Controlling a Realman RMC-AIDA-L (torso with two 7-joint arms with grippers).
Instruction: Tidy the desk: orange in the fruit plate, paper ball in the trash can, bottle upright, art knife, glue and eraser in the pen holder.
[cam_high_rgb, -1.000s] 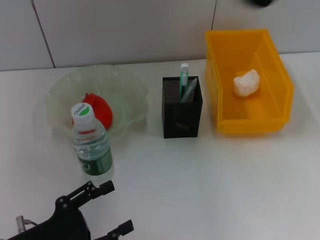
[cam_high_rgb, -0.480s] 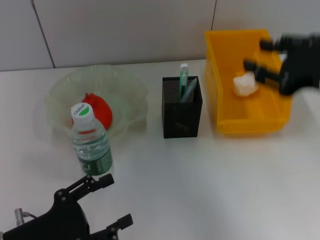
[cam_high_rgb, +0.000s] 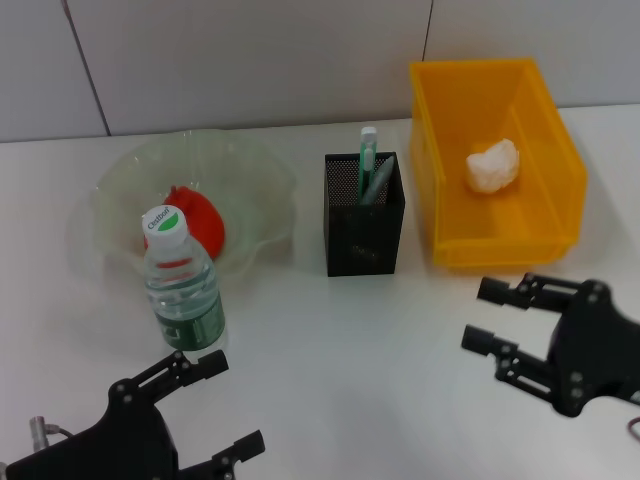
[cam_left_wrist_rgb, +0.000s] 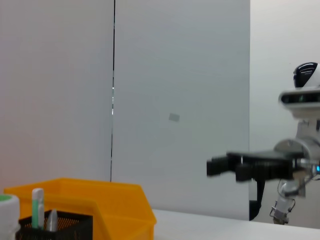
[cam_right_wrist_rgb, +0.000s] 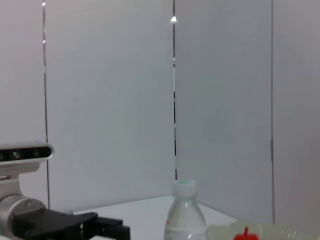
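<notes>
Yellow plastic bin (cam_high_rgb: 545, 215) at far right, the largest item, holds the paper ball (cam_high_rgb: 493, 166). Left of it, at far left, the green glass plate (cam_high_rgb: 120, 180) holds the orange (cam_high_rgb: 200, 222). Black mesh holder (cam_high_rgb: 364, 228) between them shows the green knife (cam_high_rgb: 368, 152) and grey glue (cam_high_rgb: 380, 180) standing inside; the eraser cannot be seen. Bottle (cam_high_rgb: 182, 285) stands upright just near of the plate. Right gripper (cam_high_rgb: 505, 318), fingers spread and empty, hovers near of the bin; left gripper (cam_high_rgb: 215, 410), likewise spread and empty, sits low at near left, close to the bottle. Judgement: tidying looks essentially done, so both arms should draw back level and clear, the left one especially keeping off the bottle to avoid toppling it.
</notes>
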